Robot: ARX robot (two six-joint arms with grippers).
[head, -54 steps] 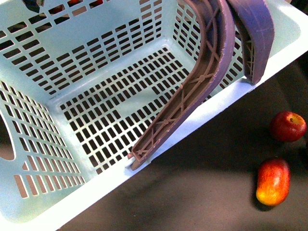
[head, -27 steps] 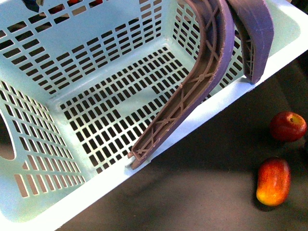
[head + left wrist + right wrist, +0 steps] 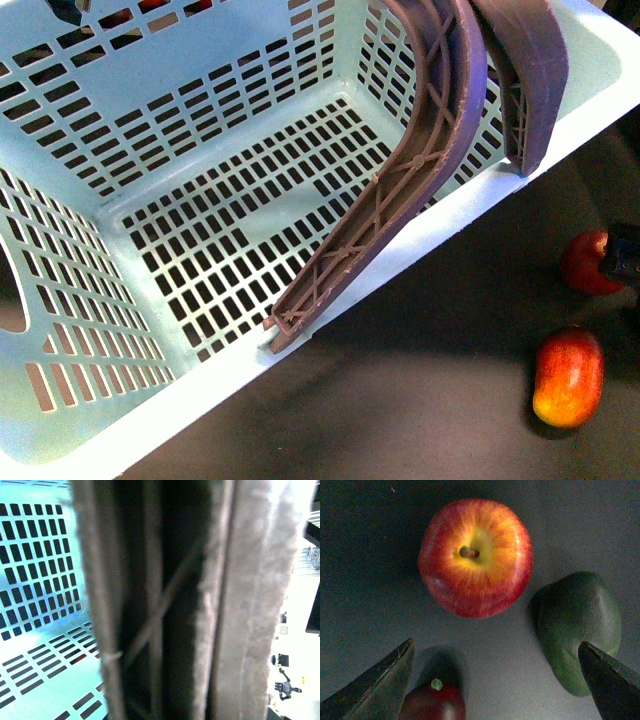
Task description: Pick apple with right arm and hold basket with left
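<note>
A: Dark table (image 3: 420,400), teal basket (image 3: 440,238) is filling most of it. Where's the apple (image 3: 475,557)?
B: Lying outside the basket. The right pincer (image 3: 495,644) is hovering wide, not touching. For the left pincer I can't tell, only the basket handle (image 3: 165,605) is showing.

Looks like a lab bench dressed up as a grocery scene. Seeing a dark grey matte tabletop (image 3: 430,410), with a large light-teal slotted plastic shopping basket (image 3: 100,130) at ten o'clock and loose fruit at three to four o'clock: a round red apple (image 3: 580,264), an oval red-and-yellow fruit (image 3: 568,377). Catching, beyond the basket, a washed-out white room with small dark stand-like gear (image 3: 286,687), too blurred to name.
</note>
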